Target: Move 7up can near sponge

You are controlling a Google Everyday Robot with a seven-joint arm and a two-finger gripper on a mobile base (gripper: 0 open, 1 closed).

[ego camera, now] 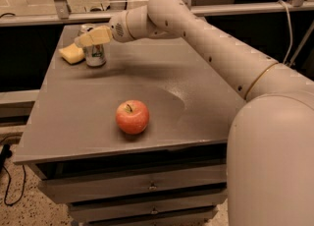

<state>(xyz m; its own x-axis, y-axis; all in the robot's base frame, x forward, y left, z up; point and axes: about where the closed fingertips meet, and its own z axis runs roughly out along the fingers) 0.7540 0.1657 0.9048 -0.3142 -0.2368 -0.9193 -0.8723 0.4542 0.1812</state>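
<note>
The 7up can (95, 54) stands upright at the table's far left, a silver-grey can with green marks. The pale yellow sponge (71, 53) lies flat just left of it, touching or almost touching it. My gripper (93, 37), yellowish at its tip, is at the can's upper part and covers the can's top half from this side. The arm reaches in from the right across the back of the table. The far side of the can is hidden.
A red apple (132, 116) sits near the table's front middle. The grey table (196, 117) has drawers below its front edge. A rail and dark shelf run behind the table. My white body fills the right foreground.
</note>
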